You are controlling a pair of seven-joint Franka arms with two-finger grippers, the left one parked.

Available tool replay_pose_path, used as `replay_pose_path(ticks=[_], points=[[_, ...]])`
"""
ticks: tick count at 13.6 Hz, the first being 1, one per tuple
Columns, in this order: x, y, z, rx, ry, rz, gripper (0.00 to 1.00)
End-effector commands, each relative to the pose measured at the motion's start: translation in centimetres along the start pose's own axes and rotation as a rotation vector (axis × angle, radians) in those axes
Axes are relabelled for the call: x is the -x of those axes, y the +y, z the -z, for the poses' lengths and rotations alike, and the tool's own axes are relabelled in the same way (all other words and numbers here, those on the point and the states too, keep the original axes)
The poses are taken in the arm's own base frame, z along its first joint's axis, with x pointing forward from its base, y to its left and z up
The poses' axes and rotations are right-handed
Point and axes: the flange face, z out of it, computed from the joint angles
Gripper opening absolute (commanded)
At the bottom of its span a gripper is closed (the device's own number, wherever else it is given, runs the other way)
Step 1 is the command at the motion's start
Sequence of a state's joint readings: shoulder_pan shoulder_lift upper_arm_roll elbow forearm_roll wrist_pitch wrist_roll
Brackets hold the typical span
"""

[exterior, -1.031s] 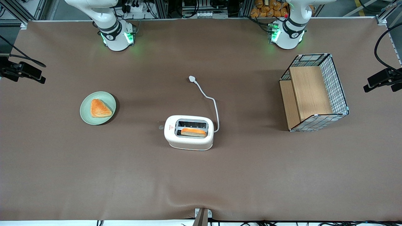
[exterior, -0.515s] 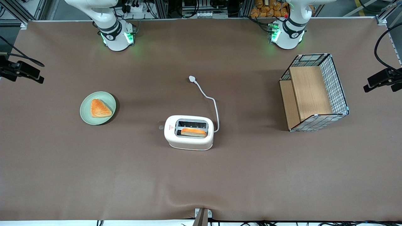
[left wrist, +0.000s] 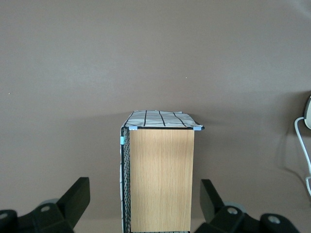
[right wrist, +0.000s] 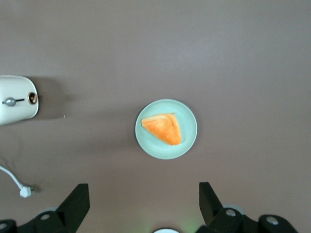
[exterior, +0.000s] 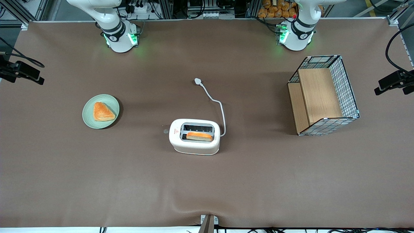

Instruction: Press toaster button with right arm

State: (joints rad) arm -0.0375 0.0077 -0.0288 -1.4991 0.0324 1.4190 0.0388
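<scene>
The white toaster (exterior: 194,140) stands mid-table with a slice of toast in the slot nearer the front camera. Its cord runs to a plug (exterior: 197,80). The toaster button (exterior: 166,131) sticks out of the short end facing the working arm's end of the table. In the right wrist view the toaster (right wrist: 17,99) shows that end with the grey button (right wrist: 8,101) and a brown round dial (right wrist: 32,98). My gripper (right wrist: 142,184) is open and empty. It hangs high over the table near the plate, well apart from the toaster.
A green plate (exterior: 111,103) with a triangular pastry (exterior: 103,112) lies toward the working arm's end, also in the right wrist view (right wrist: 187,141). A wire basket with wooden shelves (exterior: 323,95) stands toward the parked arm's end. The working arm's base (exterior: 120,37) stands farthest from the front camera.
A black part with a cable at the working arm's edge of the front view has risen slightly. The toaster, plate and basket have not moved.
</scene>
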Motion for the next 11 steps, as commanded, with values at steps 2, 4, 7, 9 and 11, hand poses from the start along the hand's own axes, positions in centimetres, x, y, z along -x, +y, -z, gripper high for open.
replay_pose_path(ticks=[2, 4, 7, 9, 11], points=[[0.0, -0.3, -0.6, -0.024, -0.033, -0.014, 1.0], [-0.6, -0.6, -1.6, -0.02, -0.056, -0.01, 1.0], [-1.2, -2.2, -3.3, -0.03, -0.089, 0.014, 1.0], [-1.3, -3.6, -4.5, -0.067, -0.112, -0.004, 1.0], [-1.7, -5.1, -6.4, -0.128, -0.15, -0.041, 1.0]])
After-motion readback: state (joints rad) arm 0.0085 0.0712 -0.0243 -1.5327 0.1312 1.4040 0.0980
